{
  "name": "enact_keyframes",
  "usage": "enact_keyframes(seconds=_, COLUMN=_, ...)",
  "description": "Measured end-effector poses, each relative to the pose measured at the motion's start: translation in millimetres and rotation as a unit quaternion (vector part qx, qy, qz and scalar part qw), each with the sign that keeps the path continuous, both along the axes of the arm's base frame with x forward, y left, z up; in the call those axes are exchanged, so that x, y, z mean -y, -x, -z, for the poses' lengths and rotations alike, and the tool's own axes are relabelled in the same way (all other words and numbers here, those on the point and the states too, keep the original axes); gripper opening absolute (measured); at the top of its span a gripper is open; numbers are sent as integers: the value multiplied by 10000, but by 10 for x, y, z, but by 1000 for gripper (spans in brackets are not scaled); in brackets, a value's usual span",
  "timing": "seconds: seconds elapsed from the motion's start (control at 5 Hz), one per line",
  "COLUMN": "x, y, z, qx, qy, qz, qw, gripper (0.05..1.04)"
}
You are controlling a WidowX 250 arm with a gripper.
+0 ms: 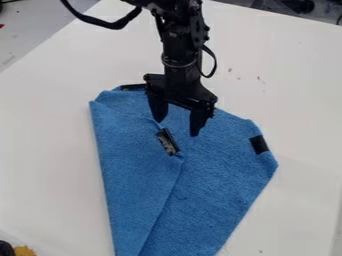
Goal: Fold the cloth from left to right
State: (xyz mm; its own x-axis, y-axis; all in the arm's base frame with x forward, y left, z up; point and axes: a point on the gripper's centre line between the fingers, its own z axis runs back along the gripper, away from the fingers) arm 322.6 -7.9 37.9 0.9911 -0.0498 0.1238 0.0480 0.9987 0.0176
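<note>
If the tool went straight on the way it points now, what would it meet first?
Probably the blue cloth, close to the black patch on its folded flap; how high the tool hangs is unclear.

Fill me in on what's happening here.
A black robot arm's two-finger gripper is over a blue fabric cloth on a white tabletop, jaws open and holding nothing. The cloth is partly folded: a flap from the picture's left side lies across it, its corner, marked by a black strip, near the middle. The right side lies uncovered.
</note>
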Motion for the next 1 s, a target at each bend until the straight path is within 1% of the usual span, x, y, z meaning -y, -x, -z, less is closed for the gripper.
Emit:
enact_keyframes(seconds=0.2, x=6, y=24, z=89, qx=-145, qy=5, qz=-35, qw=9999, gripper=1001)
enact_keyframes(seconds=0.4, x=229, y=-100, z=108, qx=-107, qy=31, qz=140, qw=9998, gripper=1001)
enact_keyframes(seconds=0.6, x=499, y=-287, z=140, qx=-124, qy=83, qz=559, qw=9983, gripper=1001)
enact_keyframes(seconds=0.8, x=685, y=-425, z=121, qx=-65, qy=158, qz=811, qw=9966, gripper=1001)
enact_keyframes(seconds=1.0, x=959, y=-506, z=52, qx=6, qy=167, qz=1061, qw=9942, gripper=1001)
